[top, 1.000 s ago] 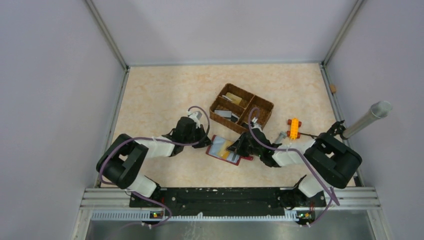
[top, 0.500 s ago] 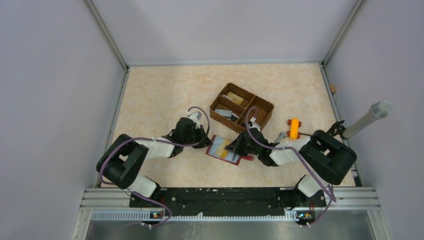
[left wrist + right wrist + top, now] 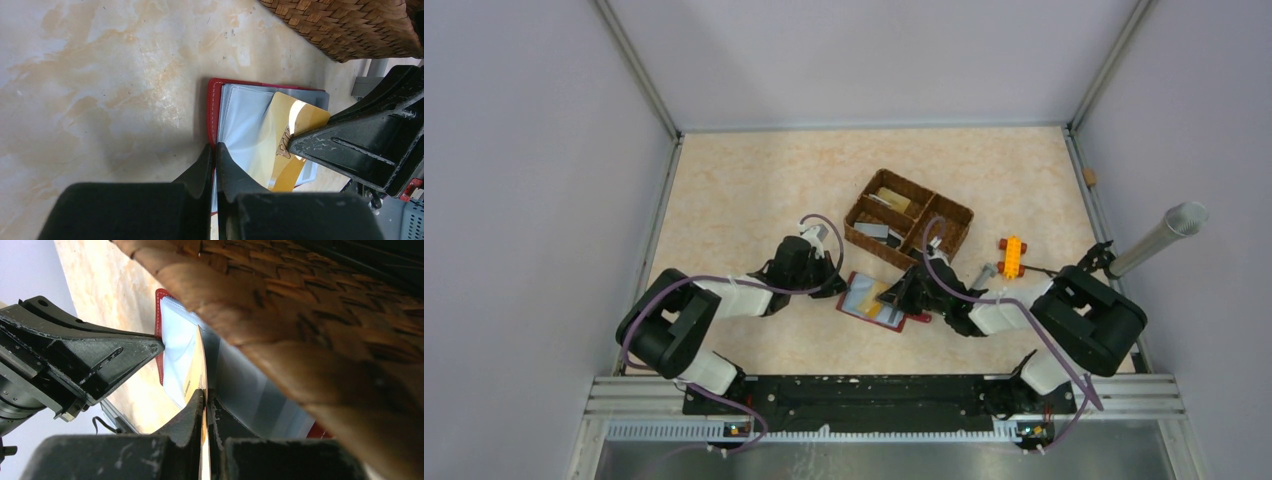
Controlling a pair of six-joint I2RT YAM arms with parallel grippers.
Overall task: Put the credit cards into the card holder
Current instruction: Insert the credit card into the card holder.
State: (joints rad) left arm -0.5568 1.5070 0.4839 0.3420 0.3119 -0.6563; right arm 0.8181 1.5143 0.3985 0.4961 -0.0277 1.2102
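Observation:
The dark red card holder lies open on the table, clear pockets up. My left gripper is shut on its left edge, pinching the red rim and a clear sleeve. My right gripper is shut on a gold-tan credit card, held on edge with its front end lying on the clear pockets. In the top view the left gripper and the right gripper face each other across the holder. More credit cards lie in the wicker basket.
The brown divided wicker basket stands just behind the holder, close over the right wrist. An orange toy car and a small bolt lie to its right. A metal mesh cylinder leans at the far right.
The left jaws have stayed shut on the holder's edge. The right gripper has stayed still with the gold card over the holder.

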